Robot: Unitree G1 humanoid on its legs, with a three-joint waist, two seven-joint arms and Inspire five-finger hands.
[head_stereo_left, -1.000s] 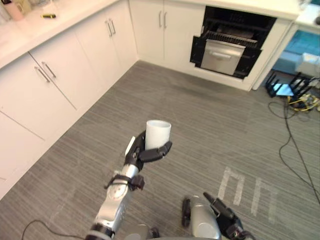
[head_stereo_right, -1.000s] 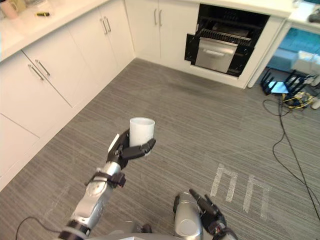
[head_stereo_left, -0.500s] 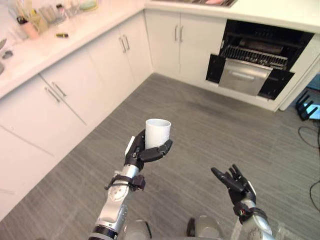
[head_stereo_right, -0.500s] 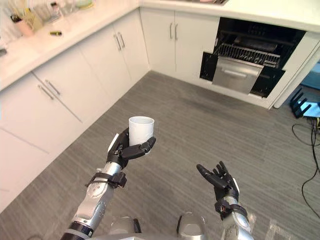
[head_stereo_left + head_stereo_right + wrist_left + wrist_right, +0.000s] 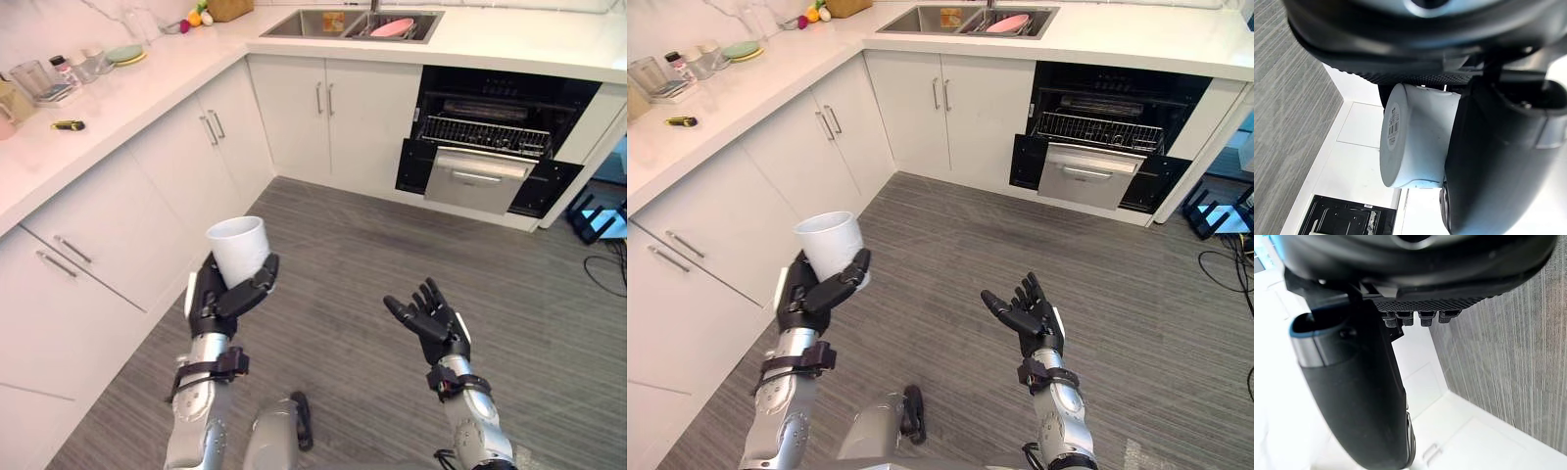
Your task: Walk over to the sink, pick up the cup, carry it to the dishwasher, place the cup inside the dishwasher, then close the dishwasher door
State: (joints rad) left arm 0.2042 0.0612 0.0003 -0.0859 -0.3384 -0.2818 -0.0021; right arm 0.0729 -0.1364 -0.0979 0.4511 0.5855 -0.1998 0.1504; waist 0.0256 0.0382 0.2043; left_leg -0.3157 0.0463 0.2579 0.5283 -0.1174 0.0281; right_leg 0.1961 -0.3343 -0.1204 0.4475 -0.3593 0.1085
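A white cup [image 5: 238,250] stands upright in my left hand [image 5: 217,303], whose fingers and thumb are curled round its lower part; the wrist view shows the same cup [image 5: 1418,142] clasped against the palm. My right hand [image 5: 428,317] is raised palm inward over the grey floor, fingers spread and holding nothing. The dishwasher [image 5: 499,137] stands open under the far counter, its door [image 5: 480,179] partly lowered and a wire rack [image 5: 484,135] pulled forward. The sink [image 5: 338,23] lies in the counter to its left, with a pink dish in it.
White cabinets [image 5: 147,211] run along the left and far sides, meeting at a corner. The left counter [image 5: 93,98] carries glasses, plates and a small yellow-black tool. Black cables [image 5: 1223,269] lie on the floor at the far right.
The camera has turned, bringing the sink and more counter into view. The left hand with the cup sits further left and higher. The right hand has come up.
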